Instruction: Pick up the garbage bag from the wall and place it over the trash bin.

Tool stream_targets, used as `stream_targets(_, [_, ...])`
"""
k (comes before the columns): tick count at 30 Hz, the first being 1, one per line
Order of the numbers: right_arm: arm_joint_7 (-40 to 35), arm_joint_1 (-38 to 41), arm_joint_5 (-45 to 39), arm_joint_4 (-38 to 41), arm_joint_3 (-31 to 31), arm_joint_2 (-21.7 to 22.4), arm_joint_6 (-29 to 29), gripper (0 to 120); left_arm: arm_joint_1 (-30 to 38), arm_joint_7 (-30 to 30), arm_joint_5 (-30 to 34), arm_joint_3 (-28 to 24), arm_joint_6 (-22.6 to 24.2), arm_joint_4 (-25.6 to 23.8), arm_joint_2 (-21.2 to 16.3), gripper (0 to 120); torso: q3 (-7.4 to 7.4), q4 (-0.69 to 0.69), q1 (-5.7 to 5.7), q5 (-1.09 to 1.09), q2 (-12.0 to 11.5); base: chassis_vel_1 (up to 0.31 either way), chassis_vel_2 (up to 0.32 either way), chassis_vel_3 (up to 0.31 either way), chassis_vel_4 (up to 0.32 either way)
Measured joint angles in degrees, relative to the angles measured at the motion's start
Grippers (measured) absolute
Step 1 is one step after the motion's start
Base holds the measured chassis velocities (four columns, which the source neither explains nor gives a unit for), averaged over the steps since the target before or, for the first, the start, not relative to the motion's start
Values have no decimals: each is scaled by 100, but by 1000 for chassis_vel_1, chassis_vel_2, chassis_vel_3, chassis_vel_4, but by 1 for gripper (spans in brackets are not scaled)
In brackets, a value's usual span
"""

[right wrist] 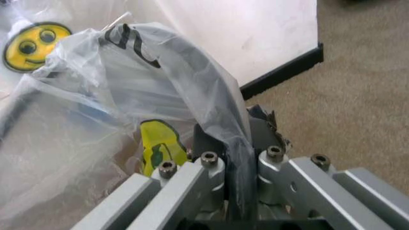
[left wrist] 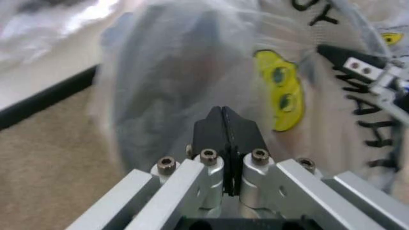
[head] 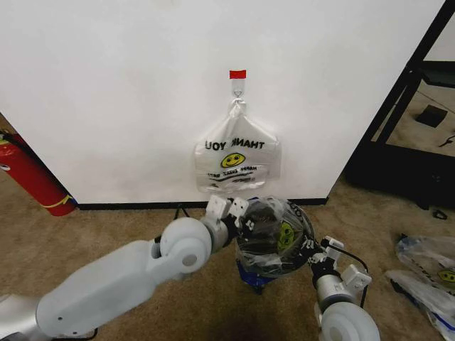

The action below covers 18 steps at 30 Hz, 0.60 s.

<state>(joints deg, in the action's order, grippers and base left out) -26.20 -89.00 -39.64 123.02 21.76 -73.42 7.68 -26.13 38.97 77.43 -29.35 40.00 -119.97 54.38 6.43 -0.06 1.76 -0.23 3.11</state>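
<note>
Already upright trash bin [head: 274,245] under garbage bag [head: 269,229], mouth upward.

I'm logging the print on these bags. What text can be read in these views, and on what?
"THANK YOU", mirrored: on the bag on the wall, above its smiley.
Small lines under that smiley: too small to read.
Black letters on the garbage bag over the trash bin: only fragments, not readable whole.
Red tag on the wall: no text seen.

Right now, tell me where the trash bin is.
Head view: the trash bin stands on the carpet below the wall-hung bag, between the left gripper and right gripper, draped in the garbage bag.
</note>
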Motion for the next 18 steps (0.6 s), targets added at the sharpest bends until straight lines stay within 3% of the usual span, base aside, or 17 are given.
stream_targets(9, [12, 23, 274, -47, -86, -77, -61, 0, 359, 355, 309, -452, 18, 443, 647, 0, 0, 0, 1, 1, 0, 0, 0, 0, 0])
stream_targets(18, [27, -20, 399, -11, -71, -60, -119, 0, 616, 578, 322, -926, -2, 1265, 1372, 0, 0, 0, 1, 1, 0, 0, 0, 0, 0])
